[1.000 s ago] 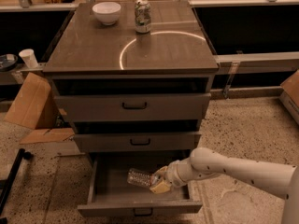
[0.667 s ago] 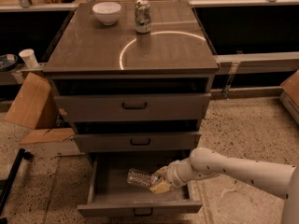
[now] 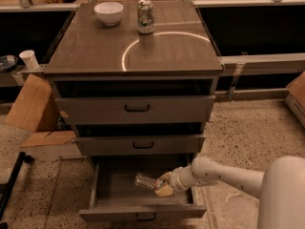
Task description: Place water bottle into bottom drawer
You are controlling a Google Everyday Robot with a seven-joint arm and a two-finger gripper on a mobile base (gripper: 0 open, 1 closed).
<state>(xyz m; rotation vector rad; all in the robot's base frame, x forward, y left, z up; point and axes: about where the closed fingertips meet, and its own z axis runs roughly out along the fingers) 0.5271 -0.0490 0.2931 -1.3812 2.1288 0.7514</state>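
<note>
The bottom drawer (image 3: 109, 187) of the grey cabinet is pulled open. The water bottle (image 3: 145, 181), small and clear, lies on its side inside the drawer, near the middle right, low over the drawer floor. My gripper (image 3: 165, 184) reaches into the drawer from the right on the white arm (image 3: 224, 174). Its tan fingers (image 3: 165, 191) are closed around the right end of the bottle. I cannot tell whether the bottle rests on the drawer floor.
The two upper drawers (image 3: 136, 109) are shut. A white bowl (image 3: 108, 12) and a green-and-silver can (image 3: 146, 17) stand at the back of the cabinet top. Cardboard (image 3: 28, 104) and a white cup (image 3: 30, 59) are at the left. A black pole (image 3: 12, 185) lies on the floor at the left.
</note>
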